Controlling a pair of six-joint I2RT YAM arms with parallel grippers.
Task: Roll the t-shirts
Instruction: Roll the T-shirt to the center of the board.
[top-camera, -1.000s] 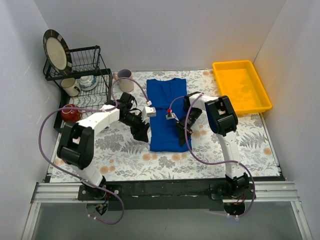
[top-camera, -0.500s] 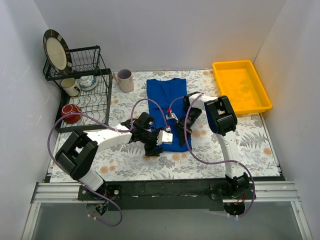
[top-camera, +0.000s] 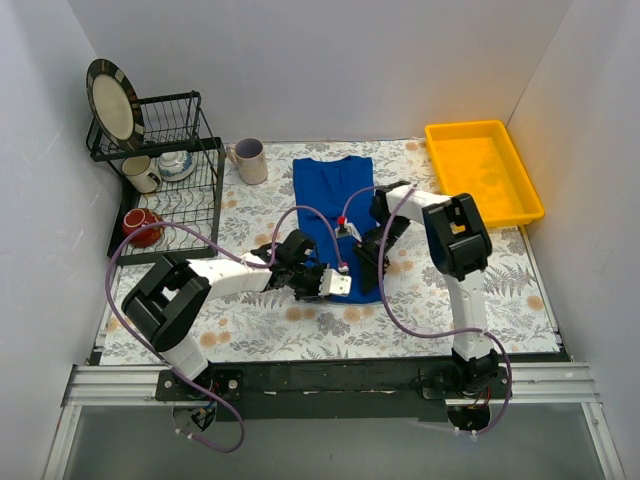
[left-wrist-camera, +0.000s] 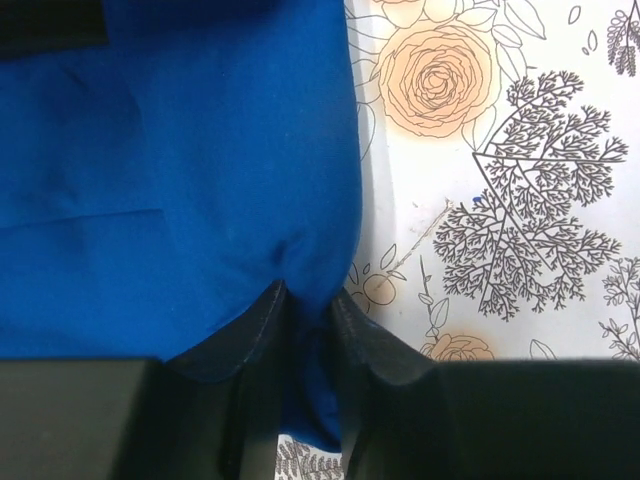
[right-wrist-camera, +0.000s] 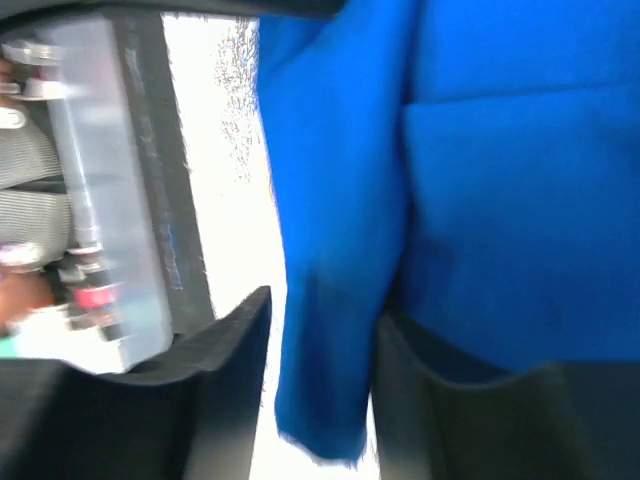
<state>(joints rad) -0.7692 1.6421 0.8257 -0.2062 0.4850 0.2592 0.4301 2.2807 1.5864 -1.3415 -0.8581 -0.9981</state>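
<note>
One royal-blue t-shirt (top-camera: 330, 200), folded into a long narrow strip, lies flat on the floral table cover with its collar at the far end. My left gripper (top-camera: 325, 283) is at the shirt's near edge. In the left wrist view it (left-wrist-camera: 308, 305) is shut on a small fold of the blue fabric (left-wrist-camera: 180, 180). My right gripper (top-camera: 366, 262) is at the shirt's right edge near the front. In the blurred right wrist view it (right-wrist-camera: 325, 340) has a thick fold of the fabric (right-wrist-camera: 500, 200) between its fingers. No lettering or graphic shows.
A yellow tray (top-camera: 520, 205) sits at the back right. A black dish rack (top-camera: 170, 200) with a plate (top-camera: 112, 100) and a cup (top-camera: 140, 173) stands at the back left. A pale mug (top-camera: 250, 160) stands beside it and a red mug (top-camera: 142, 226) on its lower tier.
My left gripper swung from the shirt's left edge toward me to its near edge and closed on the fabric. My right gripper opened partway at the right edge.
</note>
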